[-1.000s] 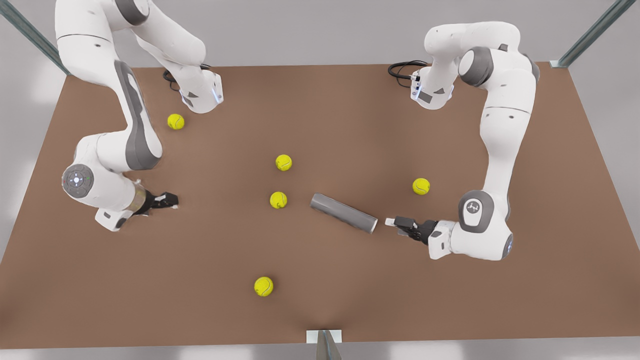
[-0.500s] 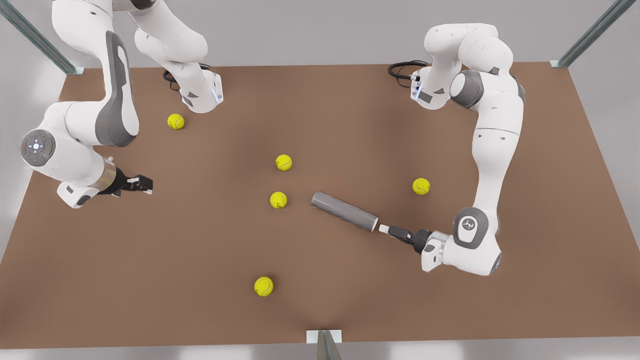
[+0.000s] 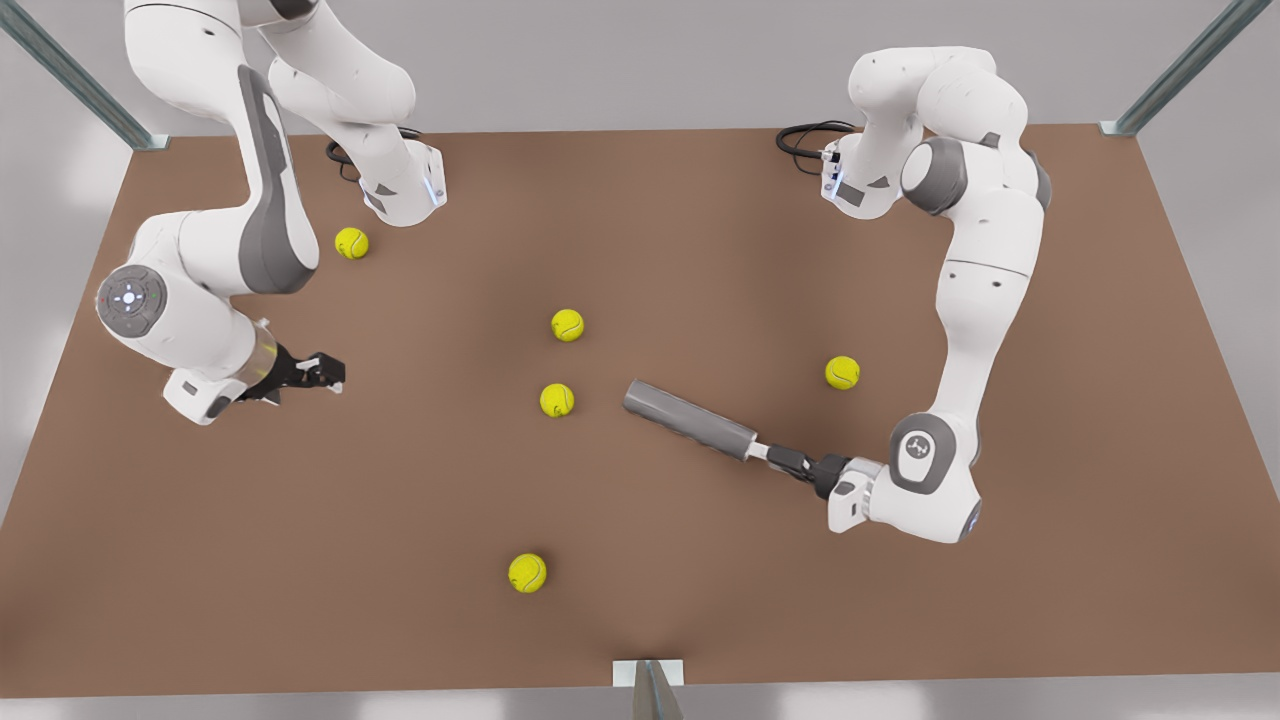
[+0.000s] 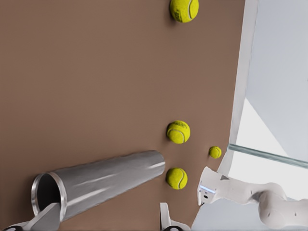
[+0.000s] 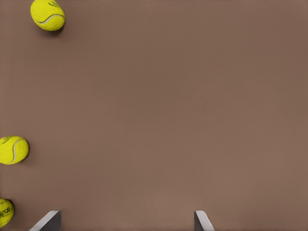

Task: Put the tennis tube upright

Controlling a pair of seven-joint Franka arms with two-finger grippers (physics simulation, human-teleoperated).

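Note:
The tennis tube [image 3: 688, 421] is a dark grey cylinder lying on its side on the brown table [image 3: 1050, 600], right of centre in the front view. Its lighter rimmed open end [image 4: 46, 192] points at my left gripper [image 3: 762, 452]. In the left wrist view the left gripper [image 4: 107, 219] is open. One fingertip [image 4: 48, 216] sits at the tube's mouth and the other stands well off to the side of the tube [image 4: 106, 180]. My right gripper [image 3: 328, 372] hovers low at the front view's left, far from the tube. In the right wrist view the right gripper [image 5: 126, 220] is open over bare table.
Several yellow tennis balls lie about: two [image 3: 557, 400] [image 3: 567, 325] just past the tube's far end, one [image 3: 842, 373] beside the left arm, one [image 3: 527, 573] near the front edge, one [image 3: 351, 243] by the right arm's base [image 3: 400, 195].
My left gripper has slid in toward the tube until its fingers reach the rimmed end. The right arm swung out to the front view's left and came partly back. The tube has hardly moved.

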